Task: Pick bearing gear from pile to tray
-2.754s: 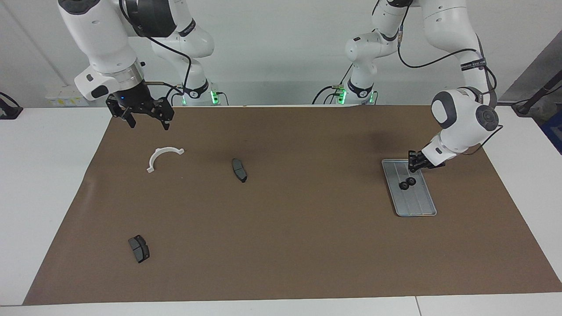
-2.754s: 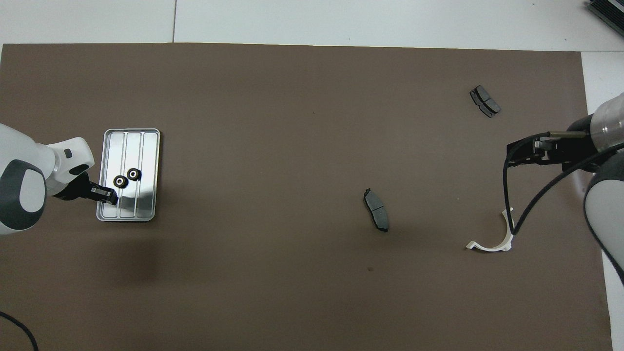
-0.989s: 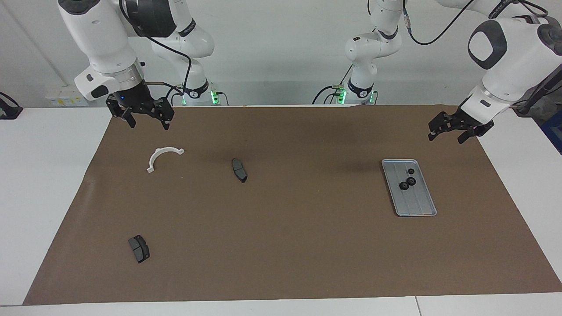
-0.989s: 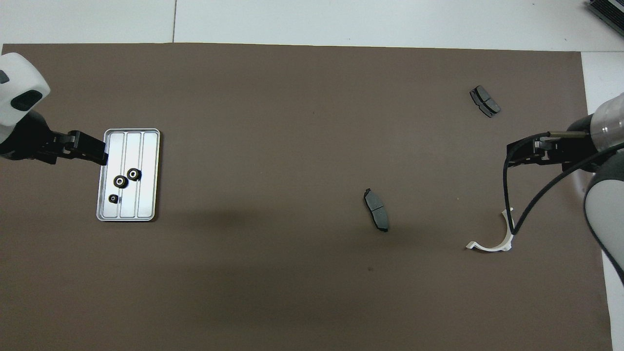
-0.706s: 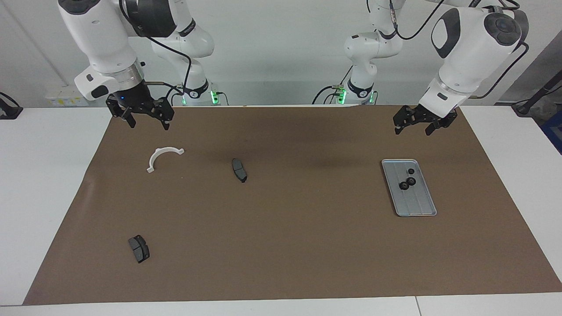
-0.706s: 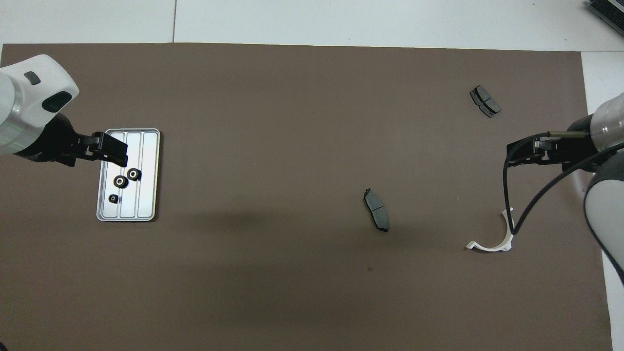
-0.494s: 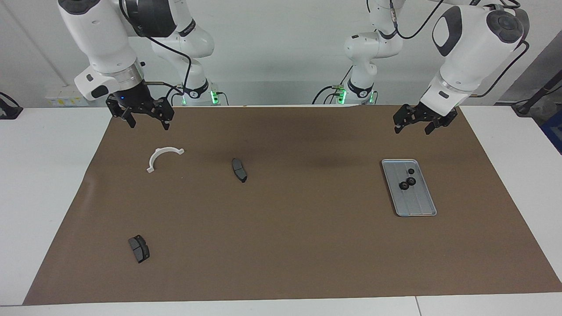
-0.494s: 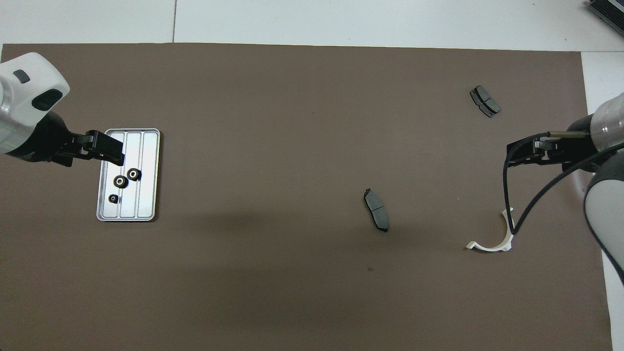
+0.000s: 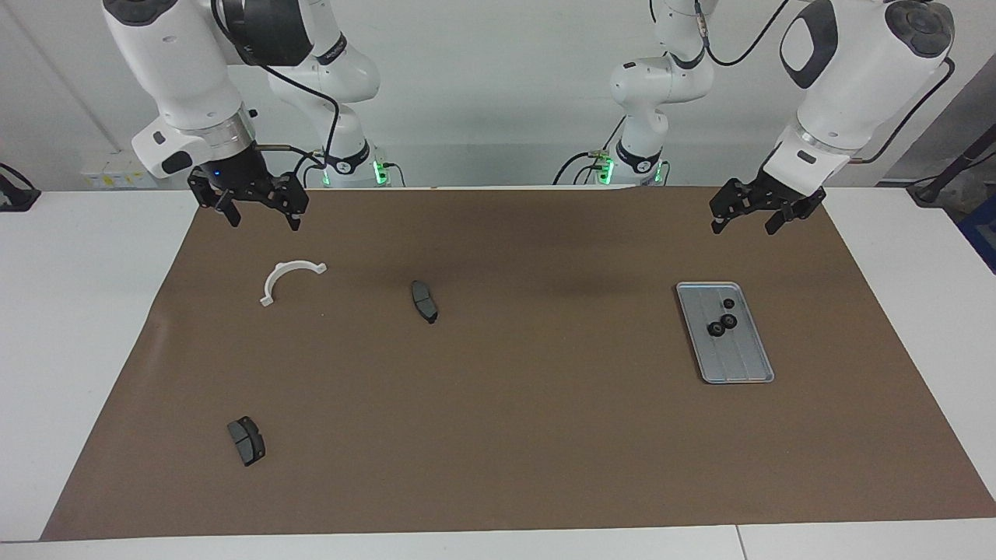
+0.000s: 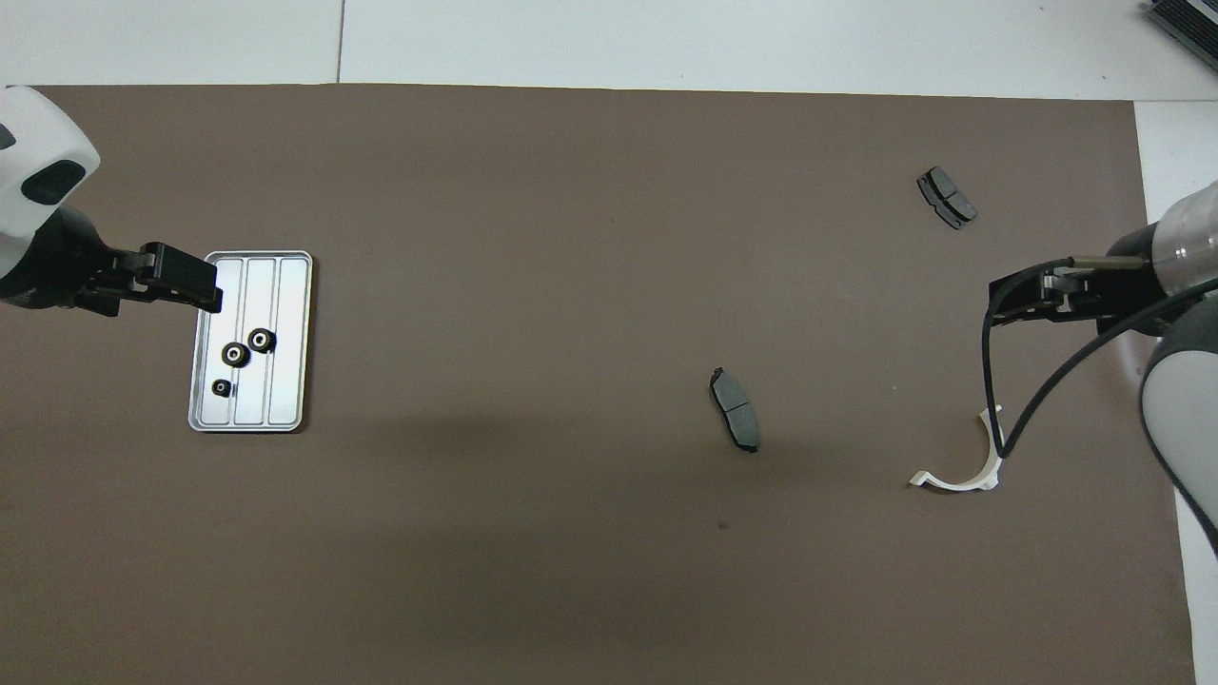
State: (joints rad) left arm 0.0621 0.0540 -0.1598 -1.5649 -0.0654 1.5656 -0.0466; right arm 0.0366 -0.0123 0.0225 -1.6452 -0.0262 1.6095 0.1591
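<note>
Where the brown mat (image 9: pixel 545 404) covers the white table (image 9: pixel 70 311), a small rectangular tray (image 9: pixel 745 367) lies flat toward the left arm's end. The tray is silver-grey metal with rounded corners, a raised rim and faint lengthwise grooves. It holds three black round gears: two larger gears (image 10: pixel 235 354) (image 10: pixel 262 340) sit just beside each other near the tray's middle, each with a pale centre, and one smaller gear (image 10: pixel 222 387) lies nearer to the robots than those two. All three rest on the tray floor, apart from its rim.

Loose parts lie on the mat, well apart from the tray. A dark grey brake pad (image 9: pixel 424 301), flat and slightly curved, lies near the mat's middle. A second dark grey brake pad (image 9: pixel 247 441) lies farther from the robots, toward the right arm's end. A white arc-shaped bracket (image 9: pixel 289 280), thin and half-round with small end tabs, lies near the robots at the same end.

The left gripper (image 9: pixel 744 218) hangs in the air over the tray. Its fingers stand apart and it holds nothing, touching nothing. The right gripper (image 9: pixel 263 218) hangs over the mat toward the right arm's end, near the bracket. Its fingers are likewise spread and empty, and the arm waits
</note>
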